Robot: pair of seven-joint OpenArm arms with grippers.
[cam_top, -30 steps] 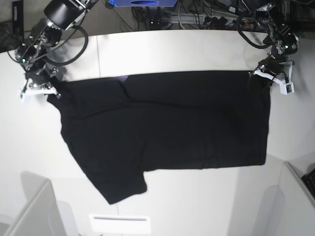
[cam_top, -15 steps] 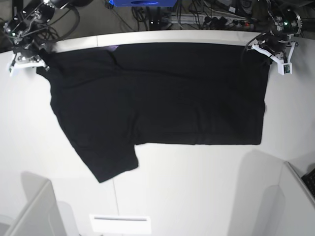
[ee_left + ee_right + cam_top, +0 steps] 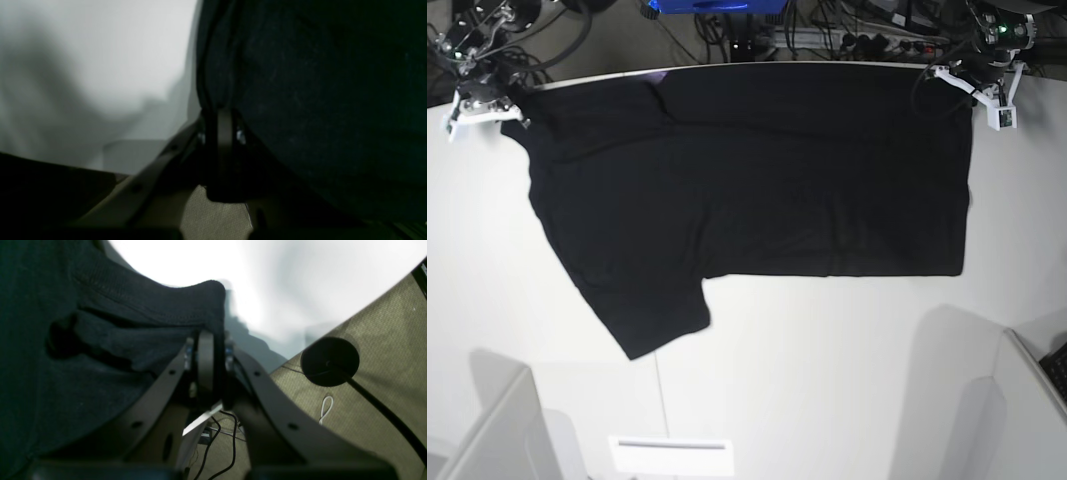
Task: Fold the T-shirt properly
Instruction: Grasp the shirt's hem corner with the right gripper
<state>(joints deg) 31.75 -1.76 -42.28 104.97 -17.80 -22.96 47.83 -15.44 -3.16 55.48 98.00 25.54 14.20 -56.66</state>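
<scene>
Your left gripper (image 3: 975, 88) sits at the far edge of the table (image 3: 827, 380), its fingers pressed together on a corner of the black T-shirt (image 3: 747, 180). In the left wrist view the gripper (image 3: 222, 133) has dark cloth (image 3: 317, 100) bunched right at the fingertips and filling everything to one side of them, with blurred pale table (image 3: 100, 66) on the other side.

Your right gripper (image 3: 489, 102) is at the opposite far corner, also clamped on the shirt. In the right wrist view the closed fingers (image 3: 205, 366) pinch a stitched hem, and the fabric (image 3: 66, 356) folds into a dark pocket just beside them; past the fingers you see white table (image 3: 300, 283), then olive carpet (image 3: 367, 373) with a round black base (image 3: 329, 361) and loose cables (image 3: 223, 440) below.

Between your two grippers the shirt's upper edge runs taut along the table's far rim. From there the cloth spreads flat toward the near side, its lower hem straight under the left gripper, and one sleeve (image 3: 652, 320) angling out farthest below the right gripper. A small purple mark (image 3: 659, 76) shows on the top edge near the right gripper.
</scene>
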